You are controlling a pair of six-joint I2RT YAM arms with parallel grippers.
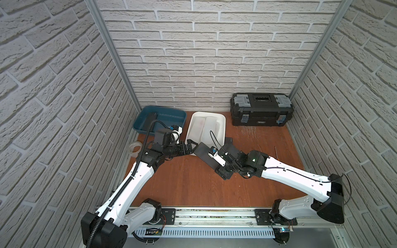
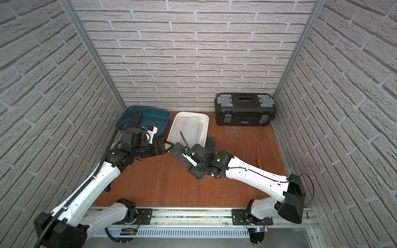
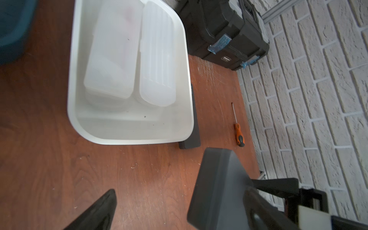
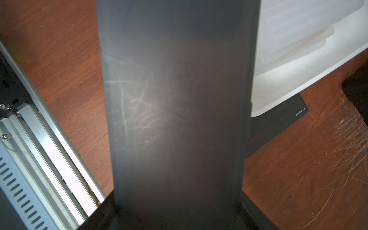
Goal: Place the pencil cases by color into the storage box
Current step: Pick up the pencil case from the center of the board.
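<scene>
In right end effector, black case

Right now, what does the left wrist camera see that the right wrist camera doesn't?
Only left wrist: the orange screwdriver, the brick wall, a blue bin corner. Only right wrist: the metal rail. Both: the white bin, its frosted cases, the held black case, and another black case partly under the bin.
</scene>
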